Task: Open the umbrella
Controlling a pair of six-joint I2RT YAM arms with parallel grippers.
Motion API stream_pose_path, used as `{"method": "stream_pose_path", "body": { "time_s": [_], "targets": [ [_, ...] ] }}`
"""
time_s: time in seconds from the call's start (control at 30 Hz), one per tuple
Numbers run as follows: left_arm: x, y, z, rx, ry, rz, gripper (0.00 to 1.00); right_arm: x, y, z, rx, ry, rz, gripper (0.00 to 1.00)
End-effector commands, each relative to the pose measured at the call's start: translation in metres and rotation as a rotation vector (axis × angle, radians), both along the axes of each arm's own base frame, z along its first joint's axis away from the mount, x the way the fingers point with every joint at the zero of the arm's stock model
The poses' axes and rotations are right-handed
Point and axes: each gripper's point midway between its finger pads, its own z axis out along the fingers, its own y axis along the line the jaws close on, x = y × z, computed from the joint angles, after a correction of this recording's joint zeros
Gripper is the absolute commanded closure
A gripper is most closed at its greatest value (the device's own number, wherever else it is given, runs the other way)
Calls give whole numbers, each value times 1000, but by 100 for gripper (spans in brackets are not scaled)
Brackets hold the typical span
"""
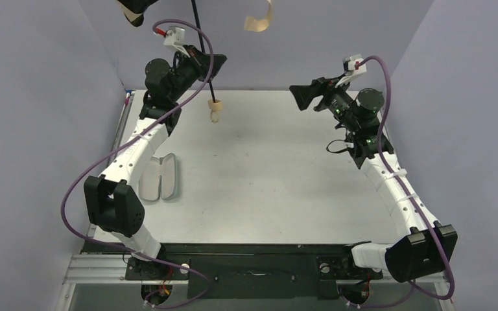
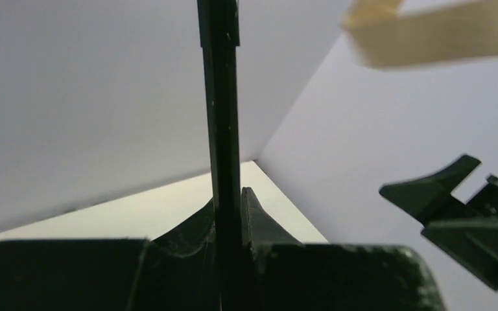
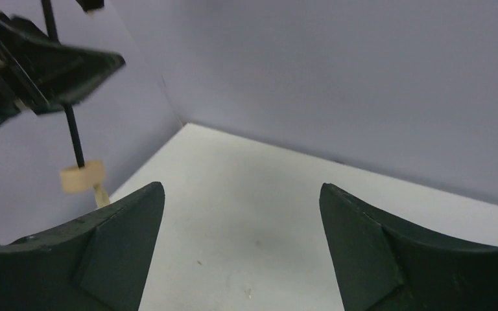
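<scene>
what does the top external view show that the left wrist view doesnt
Only top external: the umbrella's tan handle at the shaft's lower end, the pale sleeve lying beside the left arm, and a bit of canopy at the top edge.
Only left wrist: a close look at the left end effector shut tight on the black shaft.
Both: the shaft, the loose tan strap, and the right end effector, open and holding nothing.
</scene>
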Motion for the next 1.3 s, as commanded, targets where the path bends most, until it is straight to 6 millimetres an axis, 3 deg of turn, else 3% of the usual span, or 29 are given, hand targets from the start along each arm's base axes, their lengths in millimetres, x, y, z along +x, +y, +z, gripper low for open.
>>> {"method": "stream_pose_path", "body": {
  "time_s": [0.0, 0.2, 0.27, 0.4, 0.6, 0.83, 1.07, 1.27],
  "targets": [
    [-60, -23, 69, -52, -216, -183, 100, -2, 17, 86, 247, -196, 32, 22],
    [-91, -47, 77, -16, -278, -284, 100, -20, 50, 134, 347, -359, 61, 44],
    [-111, -65, 80, 33, -336, -334, 100, -28, 60, 149, 358, -414, 71, 50],
    [-136, -81, 90, 85, -442, -359, 100, -40, 69, 174, 390, -504, 59, 52],
    [-152, -89, 105, 68, -474, -414, 100, -51, 74, 211, 469, -609, 55, 56],
    [-165, -99, 110, 48, -464, -476, 100, -52, 76, 238, 540, -696, 21, 61],
    [-178, -102, 115, 10, -421, -560, 100, -41, 98, 231, 547, -660, 108, 60],
    [-183, -106, 113, -38, -323, -664, 100, -43, 107, 251, 607, -670, 186, 59]
  ]
}}
